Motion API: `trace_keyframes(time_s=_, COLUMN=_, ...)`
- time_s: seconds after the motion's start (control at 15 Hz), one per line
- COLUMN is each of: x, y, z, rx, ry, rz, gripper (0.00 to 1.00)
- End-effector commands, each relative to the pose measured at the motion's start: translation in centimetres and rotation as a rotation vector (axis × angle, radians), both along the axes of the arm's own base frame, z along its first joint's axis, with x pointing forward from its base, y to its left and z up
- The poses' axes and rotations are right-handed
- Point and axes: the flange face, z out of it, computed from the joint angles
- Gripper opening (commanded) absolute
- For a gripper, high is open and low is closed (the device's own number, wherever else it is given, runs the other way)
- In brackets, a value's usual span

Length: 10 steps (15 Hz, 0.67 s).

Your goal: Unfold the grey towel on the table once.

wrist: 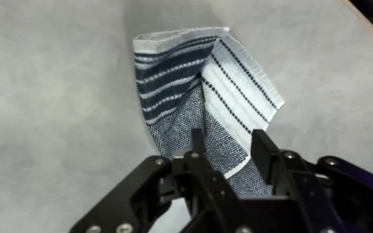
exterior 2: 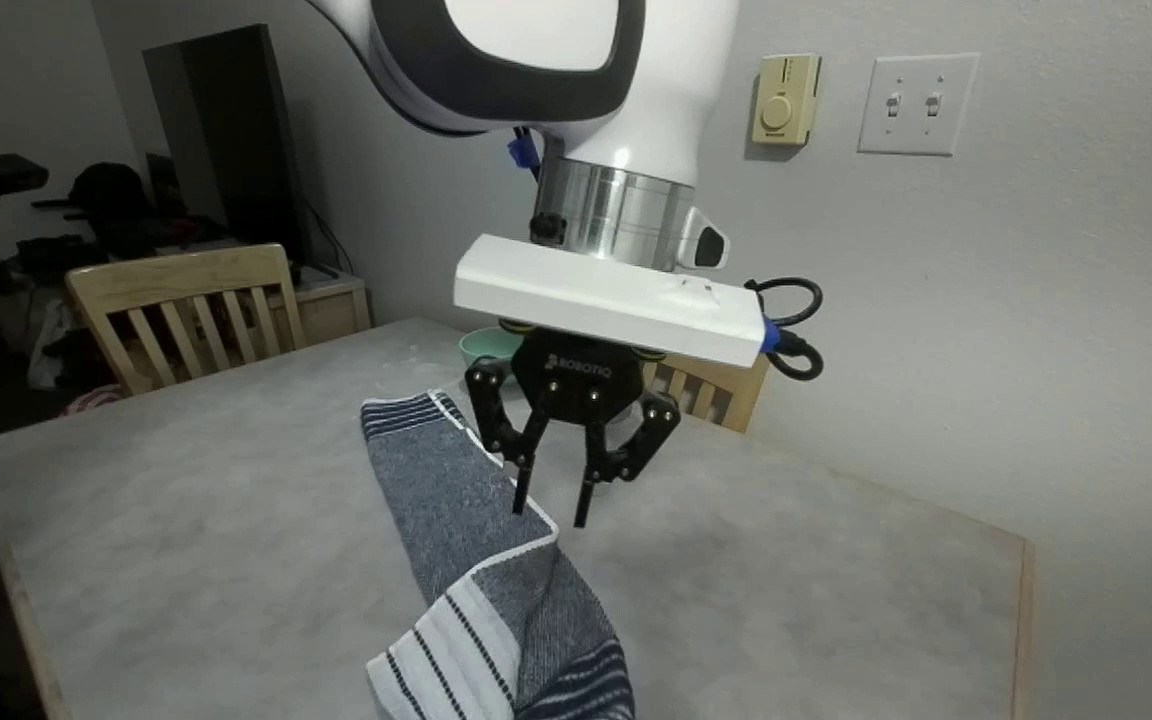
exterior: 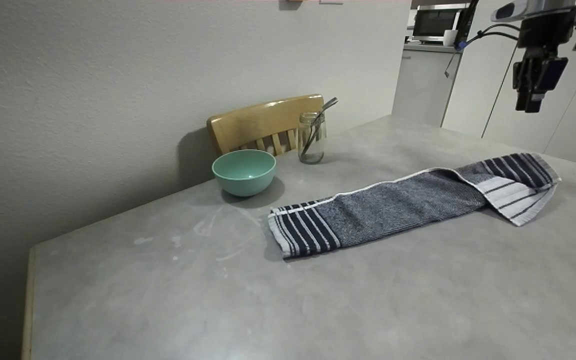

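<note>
- at the left, in an exterior view, the teal bowl (exterior: 244, 172) sits on the table (exterior: 168, 300); a wooden chair (exterior: 263, 120) stands behind it, and a glass jar (exterior: 318, 142) with a utensil (exterior: 329, 103) leaning in it is a little farther right.
- next, right of the bowl and nearer the camera, the grey towel (exterior: 398, 207) lies on the table as a long, narrow strip, its left end banded in navy and white; this stretch looks doubled over.
- its long axis slants from that end up toward the right; in an exterior view the towel (exterior 2: 456, 490) runs from far left down to the bottom, where the frame cuts it off.
- at its right end a corner flap (exterior: 513, 197) is turned back toward the near side, pale reverse up; i judge the unfolding begun here but not finished.
- farthest right, the gripper (exterior 2: 549, 518) hangs in the air, fingers spread, nothing between them.
- the next move, i think, calls for coming down on the flap or the free hem, pinching the top layer alone, and drawing it across the long axis toward the near side.
</note>
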Motion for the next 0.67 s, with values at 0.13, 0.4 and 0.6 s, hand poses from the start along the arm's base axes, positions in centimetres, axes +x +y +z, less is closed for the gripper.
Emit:
trace_keyframes(time_s=0.13, x=-0.7, y=1.0, z=0.9, rx=-0.062, ry=-0.073, rz=-0.081, gripper=0.88)
trace_keyframes(time_s=0.4, x=-0.8, y=4.1, z=0.7, rx=-0.075, ry=-0.055, rz=-0.191, gripper=1.0)
trace_keyframes(time_s=0.6, x=-1.0, y=7.0, z=-0.3, rx=-0.117, ry=-0.072, rz=-0.335, gripper=1.0)
